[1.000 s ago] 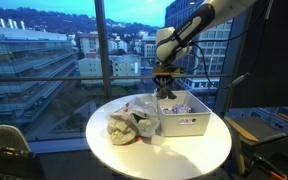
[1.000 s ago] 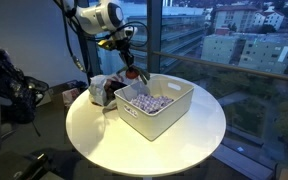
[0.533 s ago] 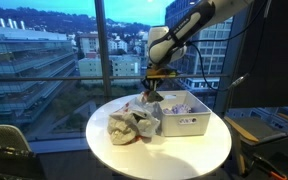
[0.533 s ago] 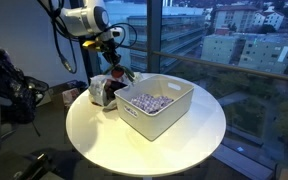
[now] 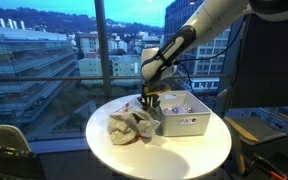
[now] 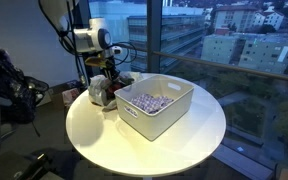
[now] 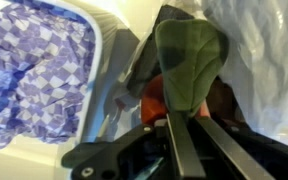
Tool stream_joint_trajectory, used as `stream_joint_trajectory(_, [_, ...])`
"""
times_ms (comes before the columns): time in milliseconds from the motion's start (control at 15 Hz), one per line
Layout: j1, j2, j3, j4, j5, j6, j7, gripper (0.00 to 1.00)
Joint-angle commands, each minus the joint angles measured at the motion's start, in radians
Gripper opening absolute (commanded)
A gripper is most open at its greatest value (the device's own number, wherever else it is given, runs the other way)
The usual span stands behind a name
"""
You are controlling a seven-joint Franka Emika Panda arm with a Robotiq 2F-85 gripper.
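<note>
I'm looking at an upper-floor office, I'd say: tall glass windows [image 5: 44, 60] along the far side, city buildings [image 6: 234, 45] outside at dusk, round white table [image 5: 189, 155], chair [image 5: 9, 148] near left.

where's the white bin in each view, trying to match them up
In an exterior view: white bin right of picture centre.
In an exterior view: at picture centre.
Wrist view: its rim curves down the upper left, beside the gripped green cloth.
Shared landmark: the purple-checked cloth inside it.
</note>
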Motion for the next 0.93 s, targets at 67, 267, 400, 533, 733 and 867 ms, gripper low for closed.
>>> stream_joint_trajectory(67, [0.001, 0.083, 0.076, 0.139, 0.081, -0.103, -0.198, 0.03])
stream_joint_trajectory(267, [0.019, 0.112, 0.092, 0.194, 0.084, -0.102, -0.254, 0.03])
stream_joint_trajectory(400, [0.034, 0.133, 0.082, 0.226, 0.068, -0.067, -0.264, 0.03])
stream_joint_trajectory(533, [0.05, 0.156, 0.055, 0.243, 0.042, 0.015, -0.255, 0.03])
stream_joint_trajectory(733, [0.038, 0.202, 0.031, 0.267, 0.054, 0.098, -0.246, 0.03])
stream_joint_trajectory(867, [0.033, 0.228, 0.017, 0.276, 0.06, 0.137, -0.244, 0.04])
